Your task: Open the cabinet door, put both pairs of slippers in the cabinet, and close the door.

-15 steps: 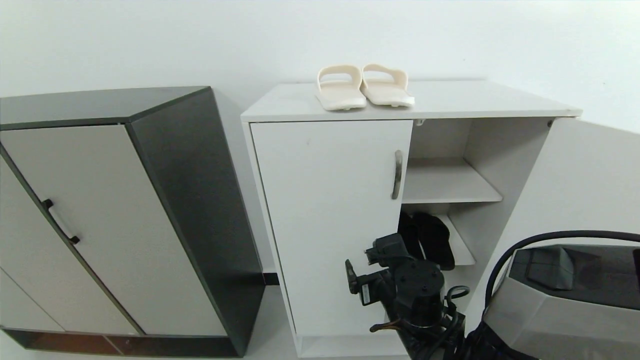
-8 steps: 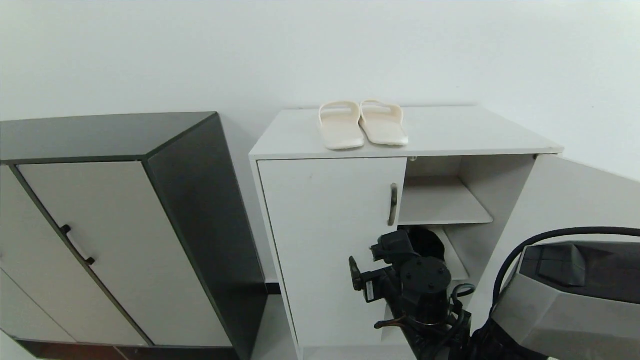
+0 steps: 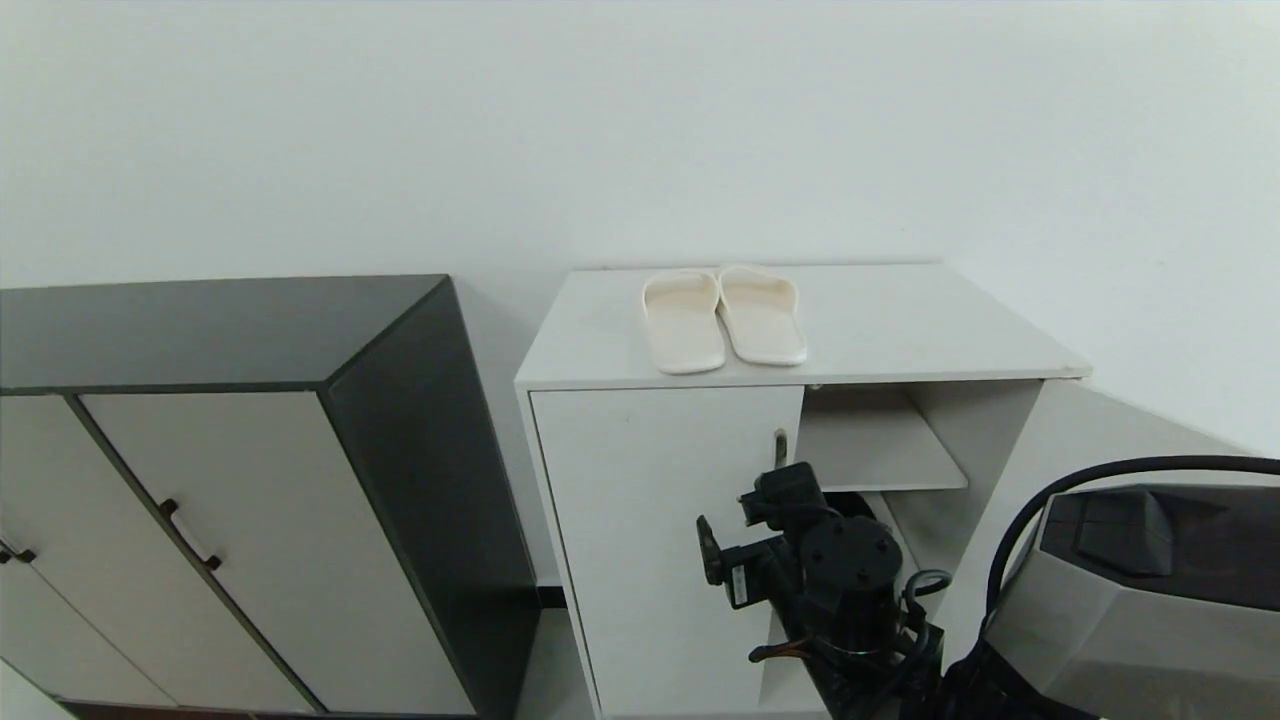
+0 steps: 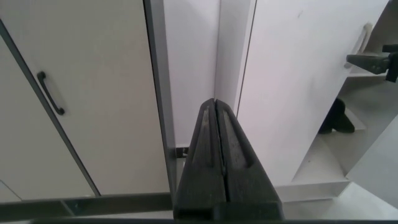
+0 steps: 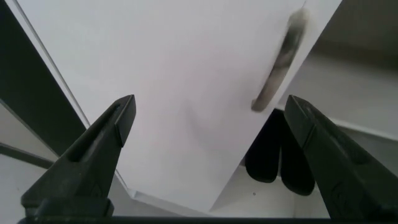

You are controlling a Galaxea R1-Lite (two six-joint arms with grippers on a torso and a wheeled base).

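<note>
Raising the right gripper (image 5: 210,106), jaws spread wide, to the slippers (image 3: 723,318) atop the cabinet (image 3: 920,330) is advised; the left gripper (image 4: 216,104) is seen closed, empty.

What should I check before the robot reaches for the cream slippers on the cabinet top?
1. Right door open: ok.
2. Black slippers on the lower shelf: ok.
3. Cream slippers inside the cabinet: not ok, they lie on top.
4. Right end effector open and holding nothing: ok.
5. Left end effector holding nothing: ok, it is shut.
6. Room beside the black slippers: cannot tell.
</note>
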